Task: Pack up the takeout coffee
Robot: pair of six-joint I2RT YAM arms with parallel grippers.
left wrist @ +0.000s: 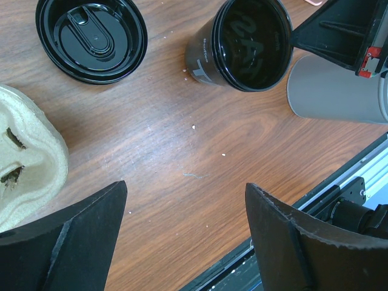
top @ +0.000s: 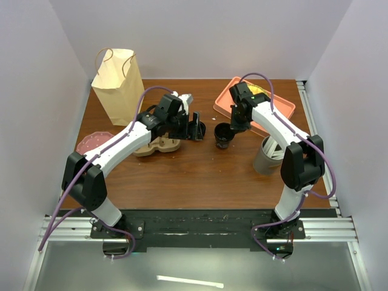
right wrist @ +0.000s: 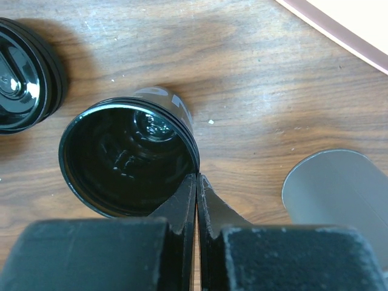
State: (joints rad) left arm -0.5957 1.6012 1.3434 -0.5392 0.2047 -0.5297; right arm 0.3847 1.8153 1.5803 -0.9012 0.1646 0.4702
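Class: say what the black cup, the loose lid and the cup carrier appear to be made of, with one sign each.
Black cup: likely paper, glossy rolled rim. Lid: seemingly plastic, shiny moulded ridges. Cup carrier: probably pulp, matte, fibrous, tan.

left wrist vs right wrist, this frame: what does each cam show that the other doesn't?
Left wrist only: the tan pulp carrier, the open left tool over bare wood, and the table's edge rail.
Right wrist only: a clear stretch of the pink tray, and a close look at the right tool shut on the rim of the lidless black cup.
Both: that cup, the black lid lying beside it, the grey cup, the wood tabletop, and the right tool at the cup's rim.
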